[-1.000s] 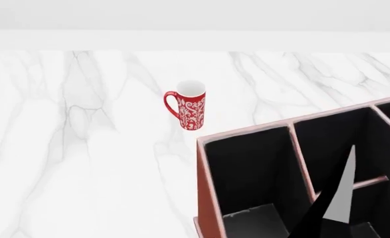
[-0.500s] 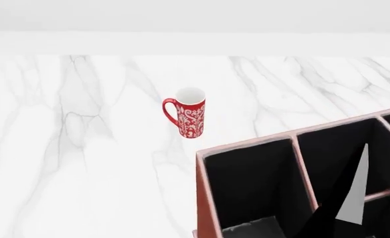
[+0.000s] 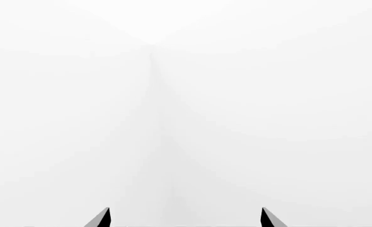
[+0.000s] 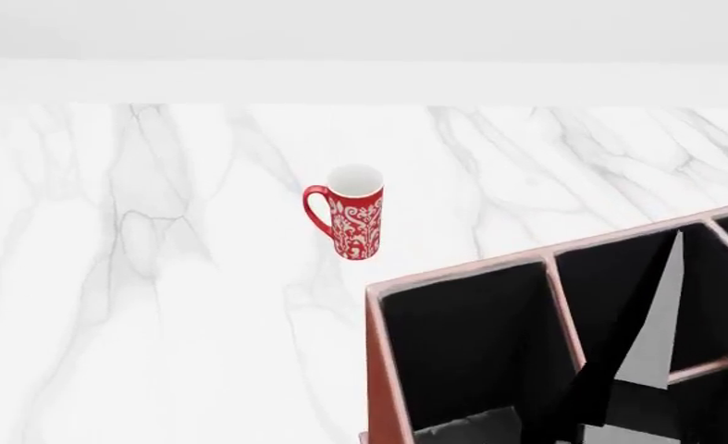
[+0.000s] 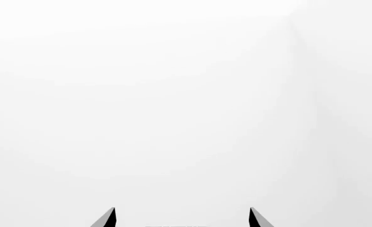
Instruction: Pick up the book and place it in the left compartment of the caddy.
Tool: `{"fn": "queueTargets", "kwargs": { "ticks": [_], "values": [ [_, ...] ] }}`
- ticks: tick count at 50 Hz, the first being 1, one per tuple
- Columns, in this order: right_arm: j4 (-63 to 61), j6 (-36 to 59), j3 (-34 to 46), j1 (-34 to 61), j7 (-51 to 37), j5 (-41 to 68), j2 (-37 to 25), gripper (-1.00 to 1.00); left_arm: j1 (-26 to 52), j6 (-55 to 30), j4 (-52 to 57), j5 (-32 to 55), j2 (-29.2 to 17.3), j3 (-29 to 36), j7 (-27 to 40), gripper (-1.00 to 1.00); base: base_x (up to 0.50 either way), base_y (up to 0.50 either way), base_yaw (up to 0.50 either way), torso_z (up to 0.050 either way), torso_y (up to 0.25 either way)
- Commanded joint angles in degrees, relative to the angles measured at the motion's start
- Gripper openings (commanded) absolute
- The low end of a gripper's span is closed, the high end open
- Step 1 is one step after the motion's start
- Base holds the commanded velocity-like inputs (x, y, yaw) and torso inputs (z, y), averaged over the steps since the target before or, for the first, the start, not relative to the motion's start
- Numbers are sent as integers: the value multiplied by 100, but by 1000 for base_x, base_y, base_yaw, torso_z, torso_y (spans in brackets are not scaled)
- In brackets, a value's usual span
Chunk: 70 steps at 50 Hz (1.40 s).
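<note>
Book (image 4: 645, 347) stands tilted across the caddy (image 4: 376, 370) dividers, wrongly placed; both grippers' (image 3: 184, 218) (image 5: 182, 217) fingers spread, holding nothing

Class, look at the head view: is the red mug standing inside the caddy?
No, the red mug stands upright on the marble table, apart from the caddy.

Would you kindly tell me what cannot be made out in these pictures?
Caddy: head view, cut off by right and bottom edges.
Black-and-grey pointed shape in it: book or not, unclear; base cut off.
Wrist views: only blank white beyond left gripper and right gripper.
</note>
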<state>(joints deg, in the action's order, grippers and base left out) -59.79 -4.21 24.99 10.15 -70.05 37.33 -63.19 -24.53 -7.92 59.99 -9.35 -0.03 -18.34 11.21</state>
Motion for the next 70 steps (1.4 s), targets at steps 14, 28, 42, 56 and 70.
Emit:
{"fn": "queueTargets", "kwargs": {
  "ticks": [14,28,42,56,70],
  "values": [
    [-19,206,5567,6337,-1436,1749,-1131,100,30,-80,0,16,0,2,-1,100,0,0,0,0,0],
    [21,354,7854,9135,-1598,2919,-772,100,18,-79,0,13,0,-3,8,100,0,0,0,0,0],
    [365,1398,7863,9896,-713,4035,-628,100,26,-87,0,67,-1,-34,9,100,0,0,0,0,0],
    [931,1693,7653,10353,175,4577,-362,100,32,-107,0,63,-1,-34,9,100,0,0,0,0,0],
    [1696,1628,7649,10193,1274,4344,162,100,58,-138,0,64,-1,-39,1,100,0,0,0,0,0]
  ]
}}
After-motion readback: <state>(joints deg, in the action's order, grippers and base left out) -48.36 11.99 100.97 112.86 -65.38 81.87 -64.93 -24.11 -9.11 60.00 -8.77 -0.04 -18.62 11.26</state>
